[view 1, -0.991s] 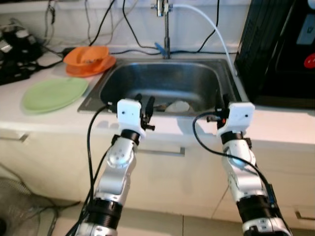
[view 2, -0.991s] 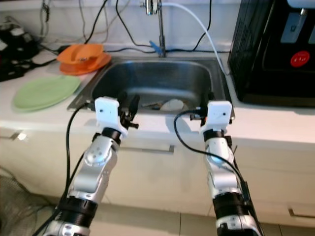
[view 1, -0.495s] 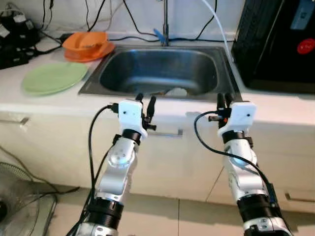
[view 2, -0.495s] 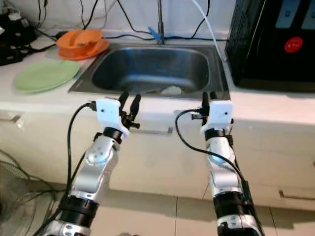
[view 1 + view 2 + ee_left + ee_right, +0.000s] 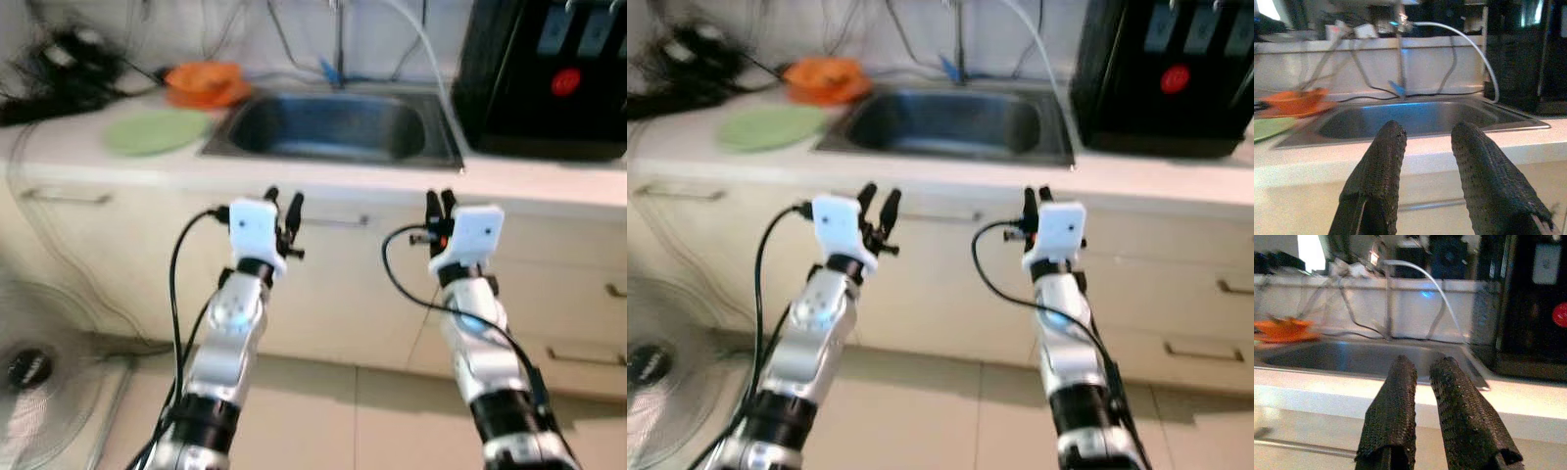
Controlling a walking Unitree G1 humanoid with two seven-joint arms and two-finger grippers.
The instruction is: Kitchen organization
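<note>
Standing back from a pale worktop [image 5: 118, 162], both silver arms are raised in front of the cabinet fronts below it. The left gripper [image 5: 282, 201] has its two long black fingers spread apart with a clear gap, empty; in its wrist view the pads [image 5: 1381, 166] show a knobbly, dotted rubber texture. The right gripper [image 5: 437, 201] holds nothing either, its fingers close together with only a narrow slit between the textured pads [image 5: 1396, 406].

Set into the worktop is a rectangular stainless-steel sink [image 5: 338, 127] with rounded corners and a dull sheen, its long side running along the worktop's front edge. At its back edge stands a thin metal tap [image 5: 1399, 58], with a curved white hose [image 5: 1459, 36] arcing towards the sink's right rim. A round, flat, pale green plate [image 5: 155, 130] lies near the front edge, beside the sink's left rim. Behind it, towards the back edge, sits an orange plastic dish [image 5: 204, 82], shallow and glossy. A tall black appliance [image 5: 544, 73] with a red round mark occupies the right end. Dark cables [image 5: 69, 69] tangle at the far left corner.
</note>
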